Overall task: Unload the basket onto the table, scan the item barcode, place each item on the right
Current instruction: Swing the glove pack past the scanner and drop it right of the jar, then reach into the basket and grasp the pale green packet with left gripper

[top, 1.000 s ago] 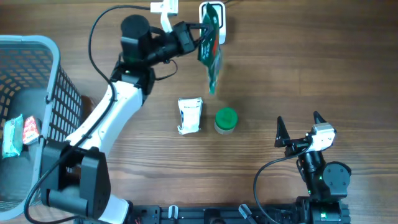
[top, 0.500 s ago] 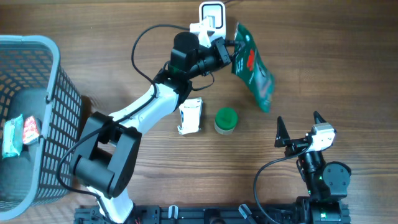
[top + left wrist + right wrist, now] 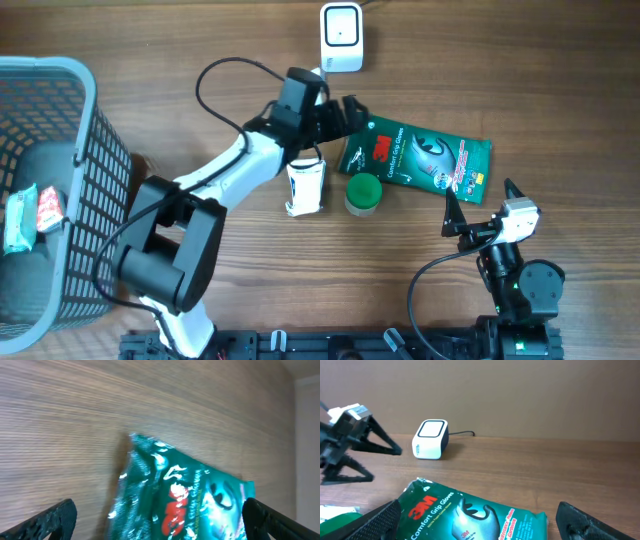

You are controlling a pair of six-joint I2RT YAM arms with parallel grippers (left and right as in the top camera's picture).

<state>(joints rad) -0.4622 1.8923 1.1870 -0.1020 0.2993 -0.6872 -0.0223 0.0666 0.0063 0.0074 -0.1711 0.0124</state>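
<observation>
Three loose items lie on the wooden table point(image 3: 560, 100). The grey mesh basket point(image 3: 60, 80) at my far left holds a couple of small packets I can't read from here. The largest loose item is the green 3M Comfort Grip gloves packet point(image 3: 420, 160). It lies flat and face up, right of centre, below and to the right of the white barcode scanner point(image 3: 341, 25), and apart from it. The packet is out of the gripper and not facing the scanner window. Nothing shows whether a read registered, so I'd call this item either finished or dropped short. The other two look untouched and, I reckon, are yet to be scanned. The packet's long axis runs left to right in the overhead view, dipping a little to the right. Its 3M logo end points at the left gripper point(image 3: 348, 115) and its pink-labelled end points toward the right arm, so the print reads sideways from my side. The left gripper is spread wide over the logo end, pinching nothing, and its fingertips point(image 3: 55, 515) hover by the packet's upper-left corner. The right gripper point(image 3: 479, 187) is parked, spread and empty. The white tube point(image 3: 305, 185) and the green-lidded jar point(image 3: 363, 193) sit just below the packet's left end.
</observation>
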